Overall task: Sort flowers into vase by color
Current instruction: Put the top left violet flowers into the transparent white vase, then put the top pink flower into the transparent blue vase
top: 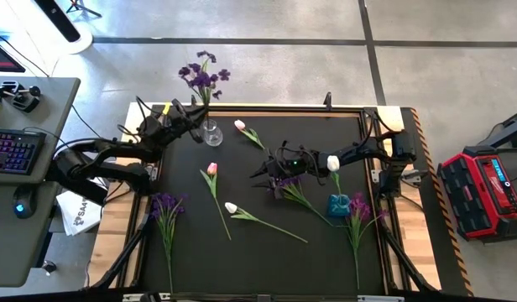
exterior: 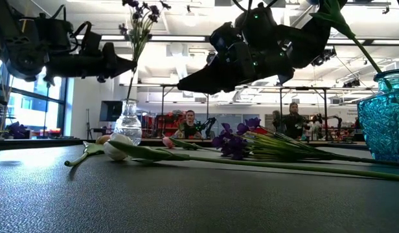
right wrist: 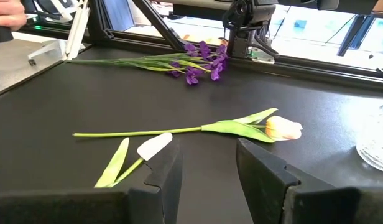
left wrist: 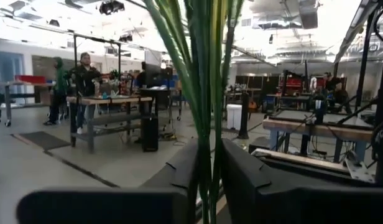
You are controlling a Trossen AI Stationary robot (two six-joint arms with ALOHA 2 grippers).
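A purple flower spray (top: 204, 75) stands in the clear glass vase (top: 211, 132) at the table's far left, its stems (left wrist: 207, 93) running up between the fingers of my left gripper (top: 194, 115). My right gripper (top: 265, 174) hovers open over mid-table, nothing between its fingers. Ahead of it on the mat lie a pink tulip (right wrist: 281, 129) and a white tulip (right wrist: 154, 146). A white tulip (top: 332, 162) stands in the blue vase (top: 338, 204). Further purple sprays (top: 166, 205) (top: 359, 210) and a pink tulip (top: 240, 126) lie flat. My left gripper has the purple spray's bundle of green stems (left wrist: 208, 168) between its two fingers, above the vase's neck. The fingers (exterior: 118, 66) come level from the table's left and lie across the stems. The spray stands upright, its lower stems (exterior: 129, 103) inside the glass vase.
A third purple spray (top: 294, 191) lies under my right arm beside the blue vase. A desk with keyboard (top: 15, 151) stands left of the table and a red case (top: 485, 189) to the right. People (exterior: 190, 123) work in the room beyond.
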